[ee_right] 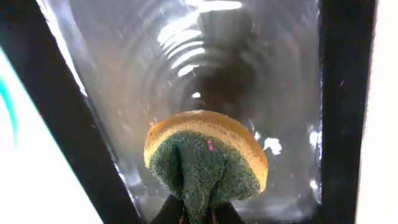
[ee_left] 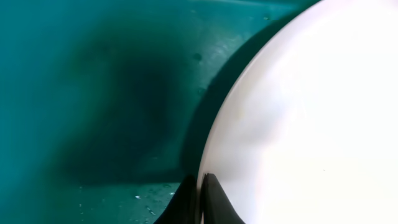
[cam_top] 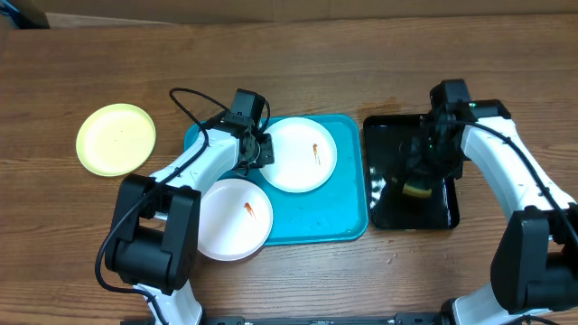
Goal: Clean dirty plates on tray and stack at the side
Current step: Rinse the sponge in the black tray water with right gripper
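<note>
**Turquoise tray (cam_top: 345, 209) carries two smeared plates while both claws hold tight**

Turquoise-blue, rectangular and made of plastic, with rounded corners and a raised rim, the tray lies at the middle of the brown wooden table (cam_top: 361, 54). Two round white plates sit on it. The upper white plate (cam_top: 298, 155) lies toward the tray's far right corner and bears a small orange-red smear (cam_top: 315, 150). The lower white plate (cam_top: 233, 226), also marked with an orange-red streak, overhangs the tray's near left corner.

The left gripper (cam_top: 262, 152) is closed on the upper white plate's left rim. In the left wrist view its dark fingertips (ee_left: 211, 186) pinch that rim edge, with the tray floor beside it.

A round pale yellow-green plate (cam_top: 116, 138) rests alone on the table, well apart to the left of the tray.

Just beside the tray's right edge lies a smaller black rectangular tray (cam_top: 388, 212), its floor wet and shining. Over it the right gripper (cam_top: 423, 173) is clamped on a yellow sponge (ee_right: 205, 158), which is folded so that its green scouring face bulges outward between the jaws.
</note>
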